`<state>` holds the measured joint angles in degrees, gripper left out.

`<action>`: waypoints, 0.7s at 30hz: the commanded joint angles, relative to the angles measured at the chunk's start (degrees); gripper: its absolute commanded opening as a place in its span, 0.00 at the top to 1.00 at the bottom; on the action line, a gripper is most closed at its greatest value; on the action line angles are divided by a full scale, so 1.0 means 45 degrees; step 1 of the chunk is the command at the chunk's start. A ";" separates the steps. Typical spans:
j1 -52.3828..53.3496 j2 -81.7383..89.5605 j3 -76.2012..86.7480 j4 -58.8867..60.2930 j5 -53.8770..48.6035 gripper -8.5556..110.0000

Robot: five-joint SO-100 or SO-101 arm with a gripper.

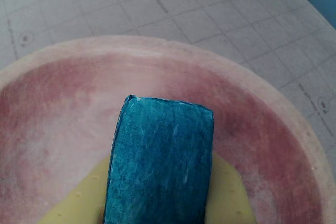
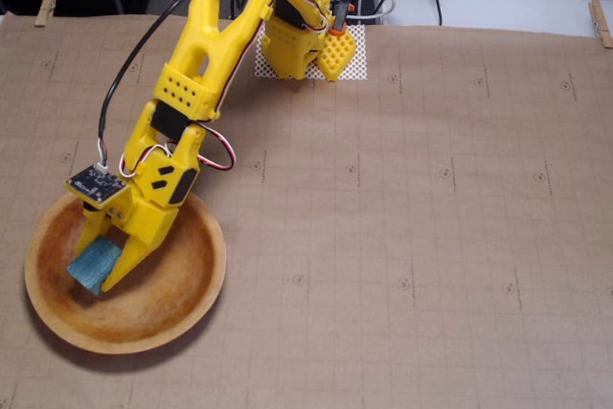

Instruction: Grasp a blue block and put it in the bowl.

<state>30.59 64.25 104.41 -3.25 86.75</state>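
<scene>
I see claw (image 2: 96, 270) gripping blue block (image 2: 94, 265) inside bowl (image 2: 177, 308), over its floor; gridded tabletop (image 2: 431, 217) beyond.

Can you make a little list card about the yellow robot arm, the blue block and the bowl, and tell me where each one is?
robot: one yellow arm, reaching down to the bowl
pincer: shut on the blue block
blue block: held between the pincer fingers, over the inside of the bowl
bowl: round, wooden, at the left of the fixed view, on the table
table: covered with brown gridded paper
block resting on bowl floor: cannot tell
</scene>
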 commanded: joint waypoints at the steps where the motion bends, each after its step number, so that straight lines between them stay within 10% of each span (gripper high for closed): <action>1: -0.0234 0.0449 -0.0332 0.0039 -0.0039 0.87; 21: -0.0273 0.0469 -0.0352 0.0020 0.0000 0.65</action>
<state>29.62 64.25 104.41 -3.25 86.75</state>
